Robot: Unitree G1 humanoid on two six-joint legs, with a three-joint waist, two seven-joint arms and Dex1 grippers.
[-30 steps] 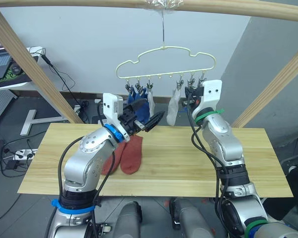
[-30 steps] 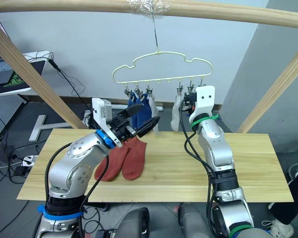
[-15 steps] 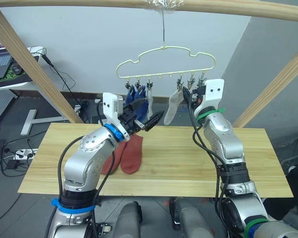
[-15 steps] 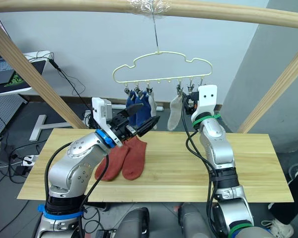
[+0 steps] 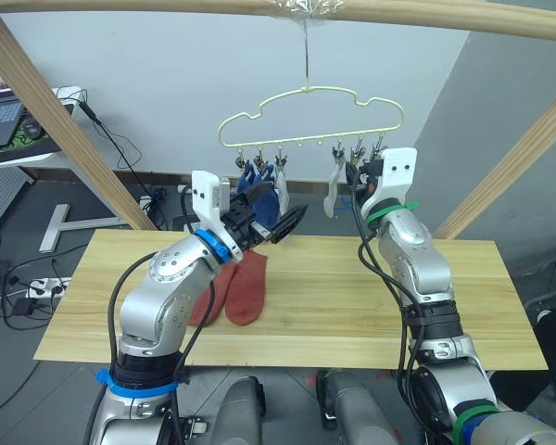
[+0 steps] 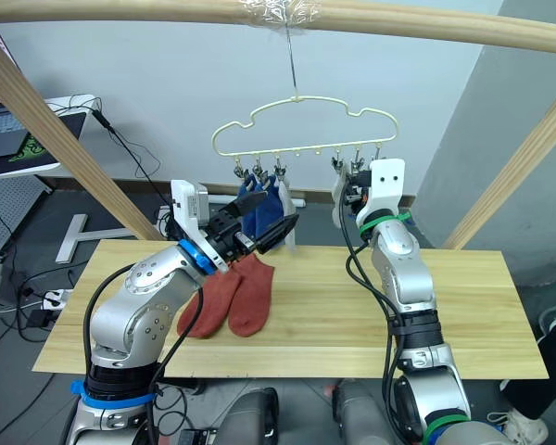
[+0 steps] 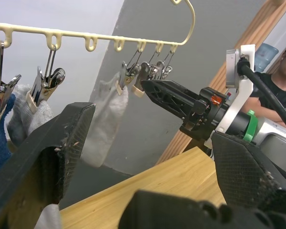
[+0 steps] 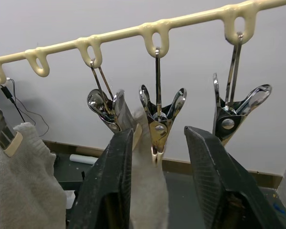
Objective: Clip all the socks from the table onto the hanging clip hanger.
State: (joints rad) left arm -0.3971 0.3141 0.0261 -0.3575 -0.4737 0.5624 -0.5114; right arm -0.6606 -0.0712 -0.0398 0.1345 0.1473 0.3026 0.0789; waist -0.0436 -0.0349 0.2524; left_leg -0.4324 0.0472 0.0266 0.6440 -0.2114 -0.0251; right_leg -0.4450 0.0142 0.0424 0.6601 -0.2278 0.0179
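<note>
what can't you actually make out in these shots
- Blue socks on the clip hanger: in the eye views the left hand covers their lower ends, so their count is unclear.
- Rust-red socks on the table: the left forearm hides their upper ends.
- Grey sock in the right wrist view: the right hand's fingers hide its sides, and the frame edge cuts its lower part.

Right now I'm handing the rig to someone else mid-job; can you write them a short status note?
Left gripper: open, holding nothing, raised over the light wooden plank table.
Right gripper: open, up at the right-hand group of clips on the pale-yellow cloud-shaped wire clip hanger, fingers either side of the middle clip.
Done: two blue socks and a light grey sock hang on the left clips; a second light grey sock hangs on the right group.
Left: two rust-red socks lie on the table, with two right-hand clips free.
</note>
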